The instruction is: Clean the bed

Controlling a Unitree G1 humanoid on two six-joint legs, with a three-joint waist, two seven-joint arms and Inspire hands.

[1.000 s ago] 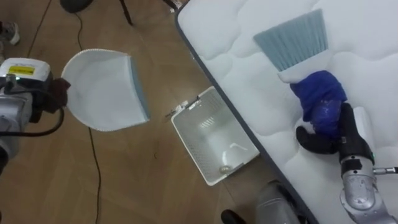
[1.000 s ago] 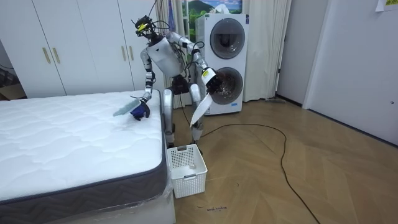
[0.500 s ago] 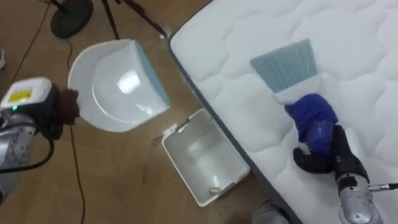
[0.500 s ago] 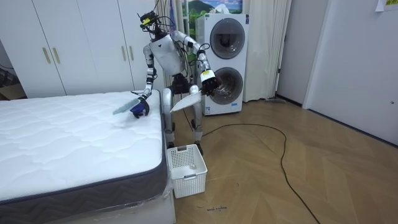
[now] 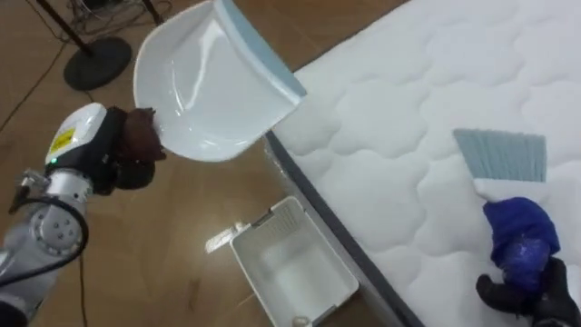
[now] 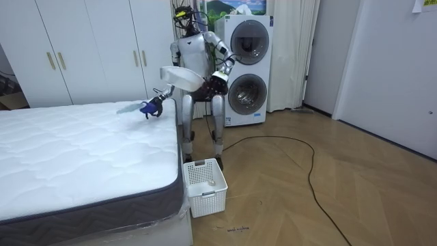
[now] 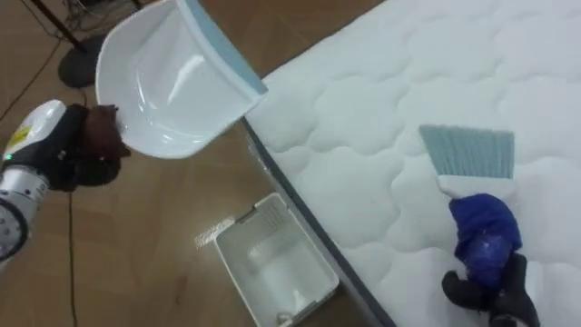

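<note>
The dustpan (image 5: 213, 86) has swung up from over the floor (image 5: 182, 245) to the bed's (image 5: 408, 109) edge, and the robot now stands straighter at the bed's corner. The raised left hand (image 5: 127, 156) clasps its handle, and the pan's blue lip points toward the bed. The right hand (image 5: 531, 295) grips the brush (image 5: 519, 238), which lies on the bed with its long axis running away from the robot, bristles foremost. A white basket (image 5: 290, 272) stands beside the bed.

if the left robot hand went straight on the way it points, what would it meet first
Likely the mattress: the left robot hand points toward it, and the lip of the white dustpan it holds is at the mattress edge. The room view shows the dustpan raised, so it may pass above.
</note>
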